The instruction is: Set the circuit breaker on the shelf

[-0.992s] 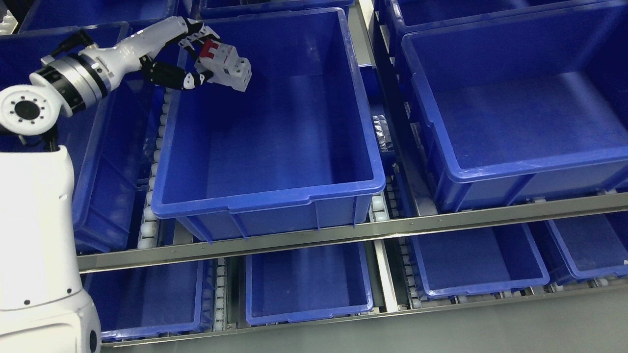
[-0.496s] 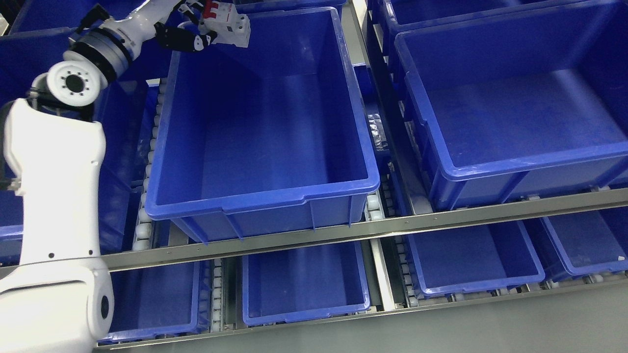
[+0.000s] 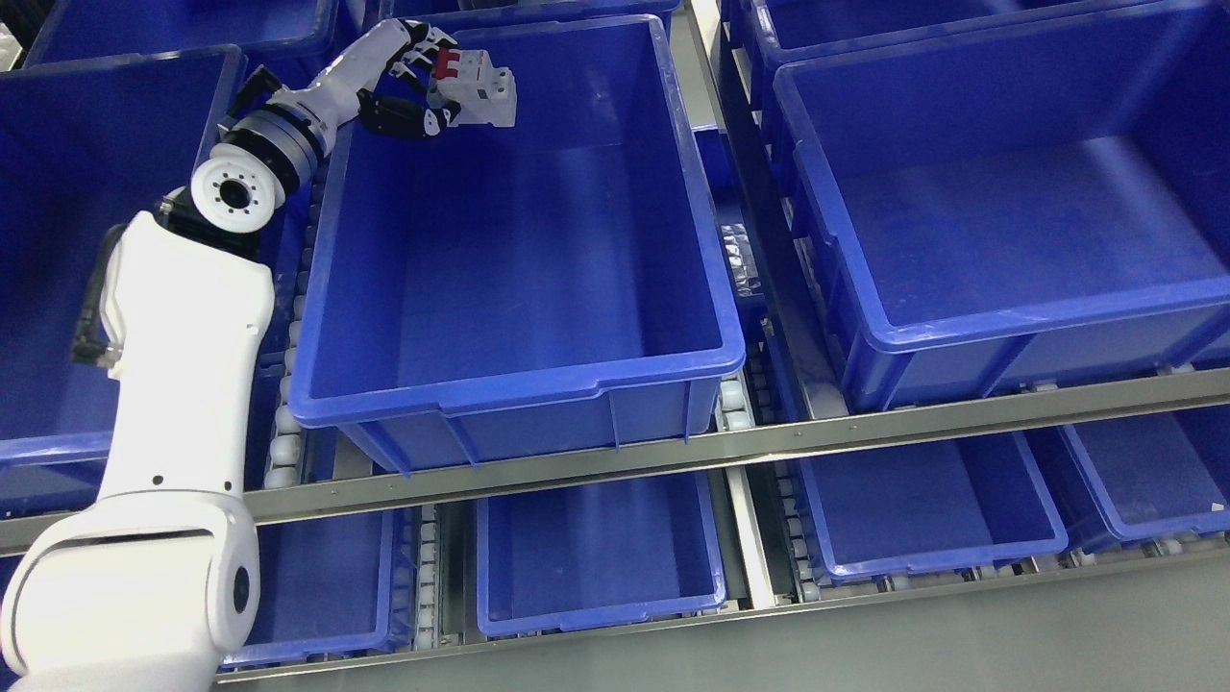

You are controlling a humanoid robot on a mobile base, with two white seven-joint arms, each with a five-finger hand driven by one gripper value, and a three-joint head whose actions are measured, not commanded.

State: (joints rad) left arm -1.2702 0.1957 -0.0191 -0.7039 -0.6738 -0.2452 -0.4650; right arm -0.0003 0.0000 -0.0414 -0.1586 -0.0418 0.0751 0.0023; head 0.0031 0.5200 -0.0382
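A white circuit breaker (image 3: 483, 94) with a red switch hangs over the far left corner of the big blue bin (image 3: 519, 404) on the upper shelf level. My left hand (image 3: 423, 85) is shut on it, black fingertips curled around its left end. The white left arm rises from the lower left of the head view and reaches over the bin's left rim. The bin's floor below the breaker is bare. My right arm does not show.
More blue bins stand left (image 3: 58, 269) and right (image 3: 1009, 317) on the same level, and several on the lower level (image 3: 596, 557). A metal shelf rail (image 3: 730, 447) runs across the front. White rollers (image 3: 283, 452) line the gaps between bins.
The left arm has swung in toward the middle bin. The hand, still holding the breaker, went up toward the far rim and has now come down and right over the bin's far left corner.
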